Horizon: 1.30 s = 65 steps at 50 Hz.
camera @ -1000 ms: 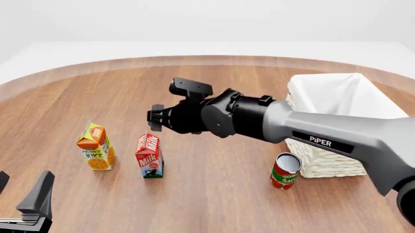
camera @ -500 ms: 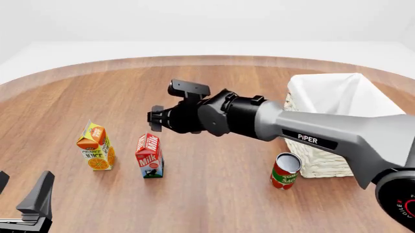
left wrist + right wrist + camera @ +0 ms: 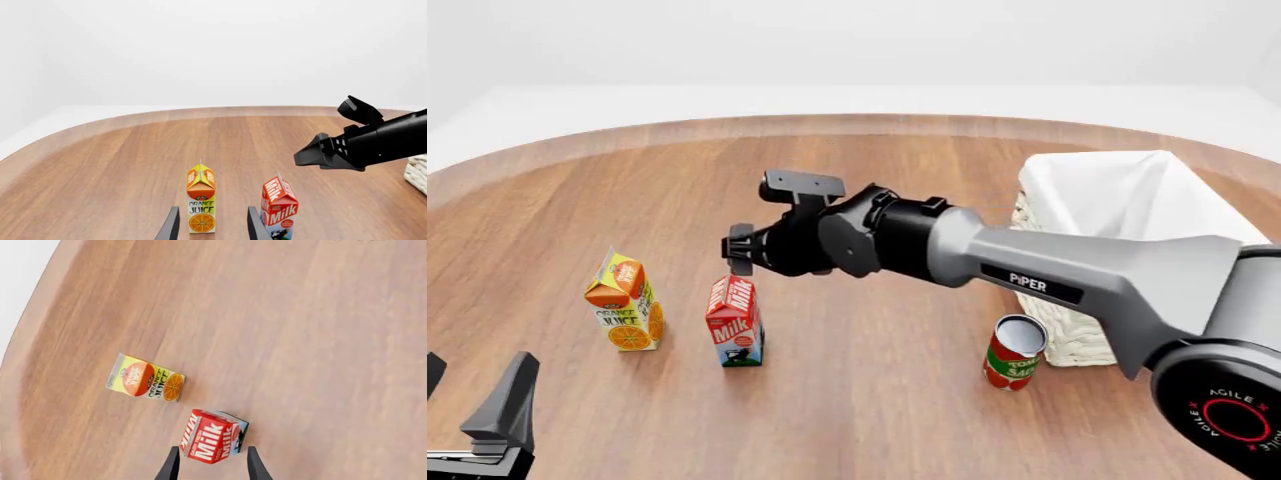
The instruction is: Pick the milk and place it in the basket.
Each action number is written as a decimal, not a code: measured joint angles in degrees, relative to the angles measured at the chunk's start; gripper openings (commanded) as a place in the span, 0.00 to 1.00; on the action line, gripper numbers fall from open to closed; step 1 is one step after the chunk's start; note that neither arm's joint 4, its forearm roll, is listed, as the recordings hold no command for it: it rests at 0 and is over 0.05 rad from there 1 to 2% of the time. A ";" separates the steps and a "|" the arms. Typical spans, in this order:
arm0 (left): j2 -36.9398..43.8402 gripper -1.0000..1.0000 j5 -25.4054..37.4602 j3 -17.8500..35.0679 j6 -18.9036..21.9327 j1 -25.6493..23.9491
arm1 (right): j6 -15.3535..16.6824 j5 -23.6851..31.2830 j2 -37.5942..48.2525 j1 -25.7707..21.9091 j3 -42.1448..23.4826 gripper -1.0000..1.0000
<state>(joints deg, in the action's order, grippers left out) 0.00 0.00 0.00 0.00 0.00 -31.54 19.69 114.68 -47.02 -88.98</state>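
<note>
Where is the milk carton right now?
In the front view, the milk stands on the table's left half, just right of the juice carton, under the right gripper.

The desk [image 3: 868, 420] is wood with a reddish-brown streaked grain and a soft satin sheen. The milk [image 3: 734, 322] and the juice carton [image 3: 625, 300] look like printed card, smooth and faintly glossy. The can [image 3: 1012, 352] has a glossy printed label and a pale metal-looking top. The basket [image 3: 1074, 335] is rough white woven wicker, lined with matt white cloth [image 3: 1121, 195]. The right arm [image 3: 1068, 280] has smooth matt grey and black casing; its fingers [image 3: 172, 466] look matt black.
</note>
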 measured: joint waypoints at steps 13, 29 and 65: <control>0.00 1.00 0.00 0.00 0.00 0.00 | 1.01 0.35 1.11 0.26 -0.94 1.00; 0.00 1.00 0.00 0.00 0.00 0.00 | 0.92 -0.07 2.19 -0.21 -1.53 1.00; 0.00 1.00 0.00 0.00 0.00 0.00 | 0.22 -1.04 4.98 -1.17 -2.99 1.00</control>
<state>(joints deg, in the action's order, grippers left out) 0.00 0.00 0.00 0.00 0.00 -31.32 18.65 119.66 -48.20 -91.97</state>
